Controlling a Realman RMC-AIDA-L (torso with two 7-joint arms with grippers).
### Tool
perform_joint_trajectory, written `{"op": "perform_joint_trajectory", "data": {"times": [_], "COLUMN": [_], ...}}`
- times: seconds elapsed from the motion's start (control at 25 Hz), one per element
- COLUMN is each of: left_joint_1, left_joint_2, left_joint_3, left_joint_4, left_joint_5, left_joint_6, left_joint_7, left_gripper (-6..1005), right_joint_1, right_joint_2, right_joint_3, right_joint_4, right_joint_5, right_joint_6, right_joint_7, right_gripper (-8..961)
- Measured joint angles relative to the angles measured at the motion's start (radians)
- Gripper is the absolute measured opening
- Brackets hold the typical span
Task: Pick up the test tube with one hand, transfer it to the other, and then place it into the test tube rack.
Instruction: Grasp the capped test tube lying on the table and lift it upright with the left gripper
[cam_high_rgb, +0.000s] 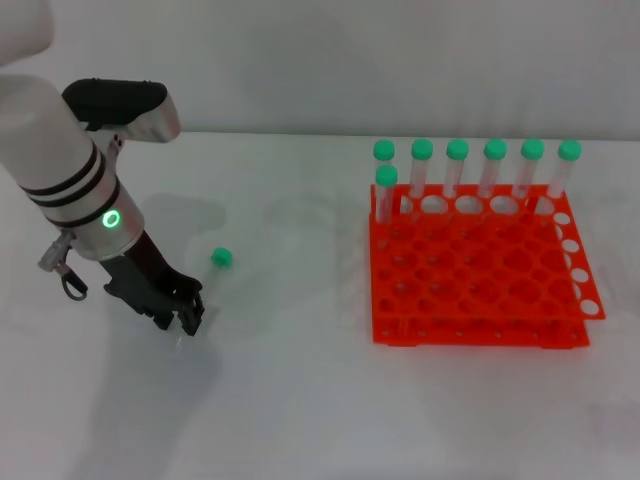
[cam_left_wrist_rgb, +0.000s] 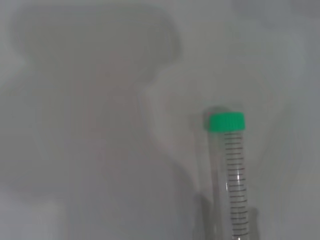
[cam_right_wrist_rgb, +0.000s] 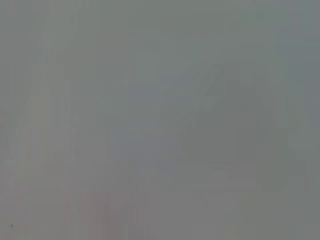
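Fingers (cam_high_rgb: 178, 312) of the left gripper (cam_high_rgb: 172, 318) are closing around the test tube (cam_high_rgb: 215, 268) low over the tabletop (cam_high_rgb: 300, 400), its green cap end pointing toward the rack (cam_high_rgb: 480, 270)

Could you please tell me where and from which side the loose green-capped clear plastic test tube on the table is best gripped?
Probably mid-barrel, from above: the green-capped clear plastic test tube lies flat on the white table, round sides exposed. The left hand is already at its lower end.
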Motion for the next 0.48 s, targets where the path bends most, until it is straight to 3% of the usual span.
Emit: {"op": "perform_joint_trajectory", "data": {"times": [0.48], "left_joint_1": [0.003], "left_joint_2": [-0.004], "left_joint_3": [0.000], "left_joint_4": [0.000], "left_joint_5": [0.009], "left_joint_6": [-0.022], "left_joint_7": [0.000], "left_gripper": [254], "right_joint_1": [0.000], "right_joint_2": [0.000], "right_joint_3": [-0.001], "right_joint_4": [0.000], "right_joint_5": [-0.005], "right_joint_6": [0.002], "right_joint_7": [0.000], "right_gripper": [709]}}
